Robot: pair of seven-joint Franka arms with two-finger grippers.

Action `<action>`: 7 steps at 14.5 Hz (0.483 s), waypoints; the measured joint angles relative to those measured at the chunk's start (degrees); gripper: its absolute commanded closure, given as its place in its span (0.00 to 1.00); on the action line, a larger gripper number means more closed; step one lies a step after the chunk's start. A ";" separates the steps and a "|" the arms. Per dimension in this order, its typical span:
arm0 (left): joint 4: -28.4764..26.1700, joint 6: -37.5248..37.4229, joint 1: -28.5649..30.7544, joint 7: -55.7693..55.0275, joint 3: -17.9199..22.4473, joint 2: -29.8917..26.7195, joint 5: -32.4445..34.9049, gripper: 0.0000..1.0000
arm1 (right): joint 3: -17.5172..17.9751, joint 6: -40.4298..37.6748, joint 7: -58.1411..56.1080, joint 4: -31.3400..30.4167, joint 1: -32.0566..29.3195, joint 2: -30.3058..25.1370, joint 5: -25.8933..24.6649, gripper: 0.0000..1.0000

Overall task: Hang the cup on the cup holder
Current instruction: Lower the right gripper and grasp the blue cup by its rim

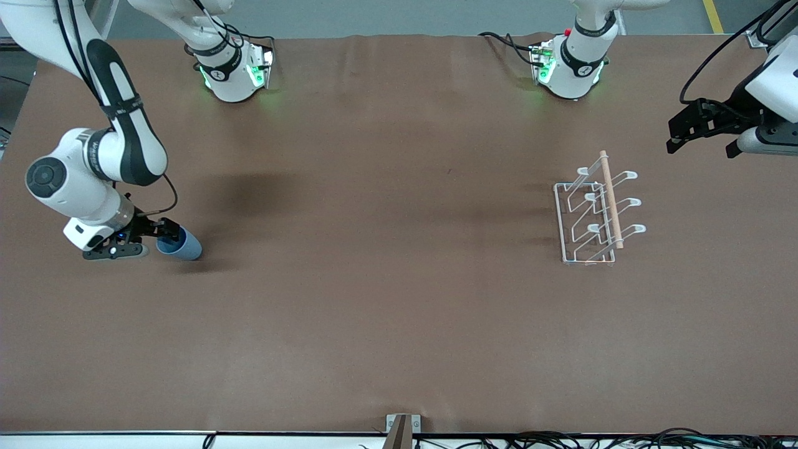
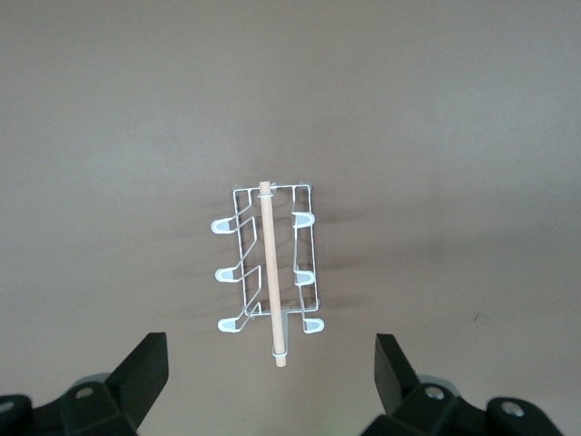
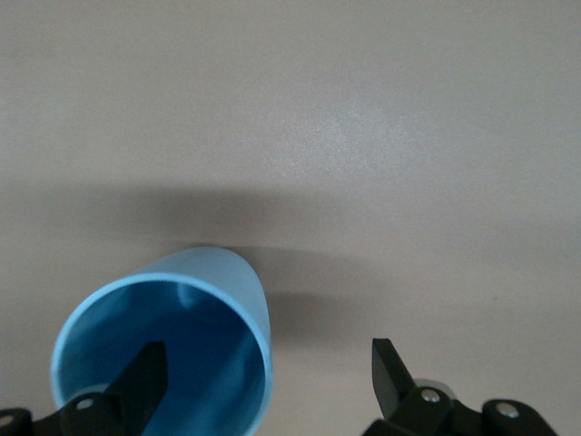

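With one finger inside the cup (image 1: pixel 181 244) at the frame's lower left, the open right hand (image 1: pixel 163 234) risked tipping it when closing; the open left hand (image 1: pixel 701 138) waited above the rack (image 1: pixel 595 209).

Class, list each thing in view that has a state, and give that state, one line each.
Small blue-grey tapered cup: standing upright, rim around one finger of the right pincer.
White wire cup holder with wooden rod: upright, prongs bare.
Right pincer: open, at the cup.
Left pincer: open, waiting.
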 measured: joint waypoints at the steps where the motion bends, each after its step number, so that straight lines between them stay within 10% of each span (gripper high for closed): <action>1: 0.00 0.00 0.00 0.00 0.00 0.00 0.00 0.00 | 0.00 0.67 -0.01 0.07 0.00 0.72 0.00 0.35; 4: -0.01 0.00 0.00 0.00 0.00 0.00 0.00 0.00 | -0.02 0.95 0.00 0.66 0.00 1.66 0.00 0.93; 7: -0.01 0.00 -0.01 0.00 0.00 0.00 0.00 0.00 | -0.06 0.82 0.03 1.44 -0.01 1.66 1.19 1.00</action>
